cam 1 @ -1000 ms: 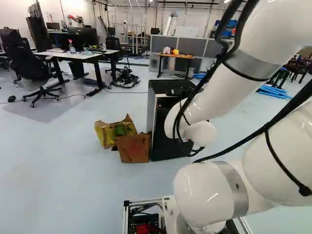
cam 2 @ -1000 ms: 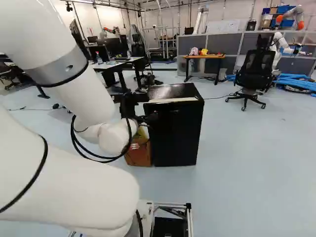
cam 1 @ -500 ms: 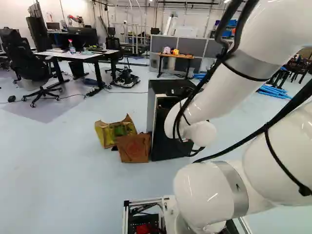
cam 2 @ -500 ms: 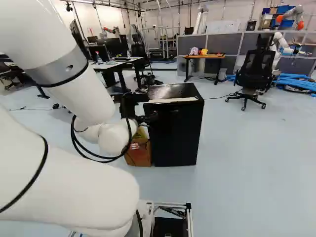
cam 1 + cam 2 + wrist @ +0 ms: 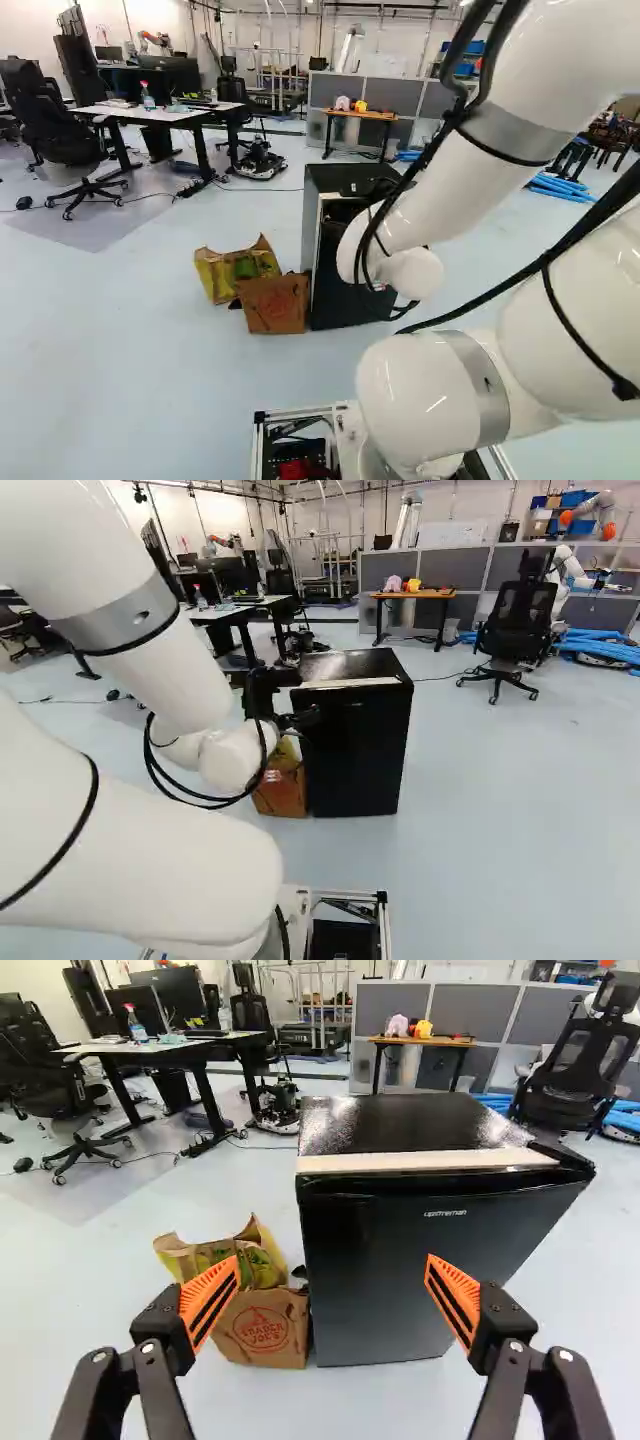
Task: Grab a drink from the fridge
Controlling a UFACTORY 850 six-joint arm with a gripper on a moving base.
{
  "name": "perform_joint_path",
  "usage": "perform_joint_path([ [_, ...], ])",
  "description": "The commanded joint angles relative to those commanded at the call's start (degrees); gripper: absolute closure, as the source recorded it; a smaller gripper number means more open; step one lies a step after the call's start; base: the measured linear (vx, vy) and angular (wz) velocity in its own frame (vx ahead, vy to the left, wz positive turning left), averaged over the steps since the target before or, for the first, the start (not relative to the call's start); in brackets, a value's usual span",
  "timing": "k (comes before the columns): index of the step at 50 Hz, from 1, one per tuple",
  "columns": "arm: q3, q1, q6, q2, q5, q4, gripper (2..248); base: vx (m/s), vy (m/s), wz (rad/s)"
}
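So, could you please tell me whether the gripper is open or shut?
Open: the gripper has its orange pads wide apart in the wrist view, nothing held between them.

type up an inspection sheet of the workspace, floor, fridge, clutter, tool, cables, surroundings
surface: pale floor, carrying the fridge and two bags; spills, nothing seen
job's things: black fridge standing upright ahead, its door facing the tool; whether the door is fully shut, cannot tell; drink, nothing seen
clutter: brown paper bag close beside the fridge, yellow bag behind it
tool: open, orange pads wide apart, holding nothing
cables: black cables strapped along the white arm; one thin cable on the floor past the fridge
surroundings: desk, black office chair, small wooden table and grey partition beyond
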State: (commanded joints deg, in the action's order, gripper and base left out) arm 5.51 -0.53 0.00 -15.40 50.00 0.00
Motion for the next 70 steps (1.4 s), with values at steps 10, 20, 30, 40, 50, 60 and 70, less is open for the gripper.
perform_joint_path([
  [10, 1.15, -1.07, 0.00, 1.34, 0.00, 1.21, 3, 0.000, 0.000, 0.000],
  [20, 2.32, -2.41, 0.00, 2.68, 0.00, 3.53, 3, 0.000, 0.000, 0.000],
  [30, 3.38, -3.82, 0.00, 3.89, 0.00, 6.08, 3, 0.000, 0.000, 0.000],
  [40, 4.64, -5.13, 0.00, 5.29, 0.00, 9.48, 3, 0.000, 0.000, 0.000],
  [50, 6.16, -6.18, 0.00, 6.96, 0.00, 13.23, 3, 0.000, 0.000, 0.000],
  [60, 7.55, -7.16, 0.00, 8.45, 0.00, 16.65, 3, 0.000, 0.000, 0.000],
  [70, 8.80, -8.20, 0.00, 9.77, 0.00, 19.66, 3, 0.000, 0.000, 0.000],
])
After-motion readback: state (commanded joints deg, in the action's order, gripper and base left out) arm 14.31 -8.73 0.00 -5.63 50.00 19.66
